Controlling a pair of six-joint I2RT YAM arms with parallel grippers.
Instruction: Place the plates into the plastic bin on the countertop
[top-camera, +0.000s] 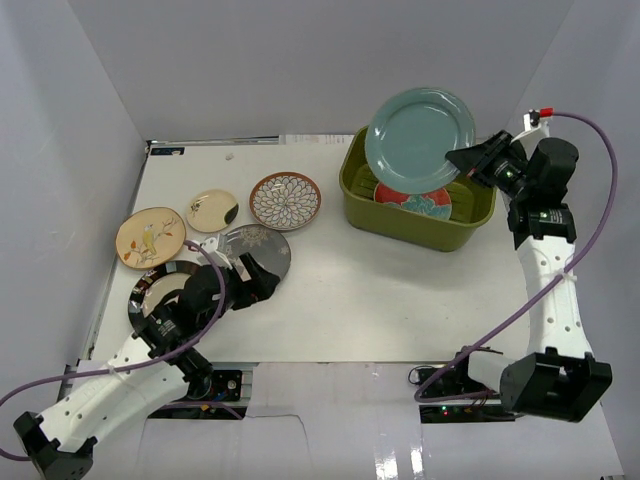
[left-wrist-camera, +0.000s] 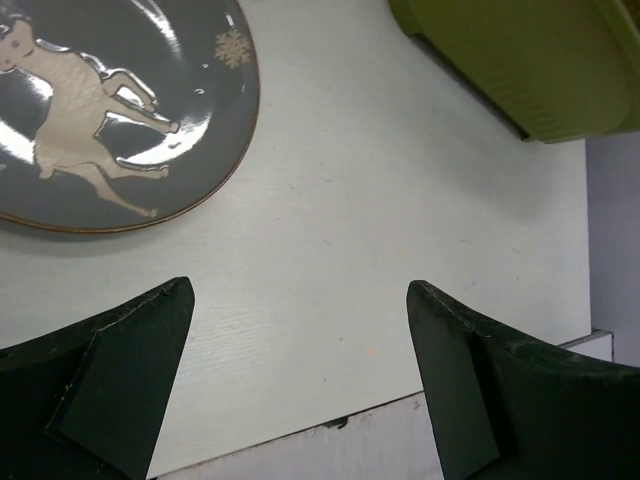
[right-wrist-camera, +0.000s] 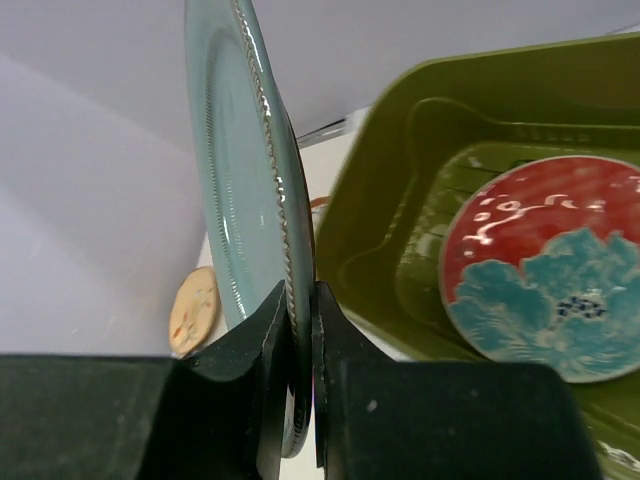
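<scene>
My right gripper (top-camera: 466, 160) is shut on the rim of the plain teal plate (top-camera: 418, 138) and holds it on edge above the olive-green plastic bin (top-camera: 352, 188). In the right wrist view the plate (right-wrist-camera: 240, 170) stands upright between my fingers (right-wrist-camera: 270, 330), left of the bin (right-wrist-camera: 380, 230). The red plate with a teal flower (top-camera: 420, 203) lies flat in the bin (right-wrist-camera: 550, 270). My left gripper (top-camera: 258, 282) is open and empty, low over the countertop (top-camera: 380, 290) beside the grey plate (top-camera: 262, 245). That plate, with a white deer on it (left-wrist-camera: 100, 110), lies up-left of my gripper (left-wrist-camera: 300, 330).
The white-brown petal plate (top-camera: 285, 200), a small cream plate (top-camera: 211, 210) and a tan cream plate (top-camera: 150, 237) lie at the left. A cream plate (top-camera: 150, 290) with a black patterned rim lies partly under my left arm. Pale walls enclose the surface. The bin's corner (left-wrist-camera: 530, 60) shows ahead of my left gripper.
</scene>
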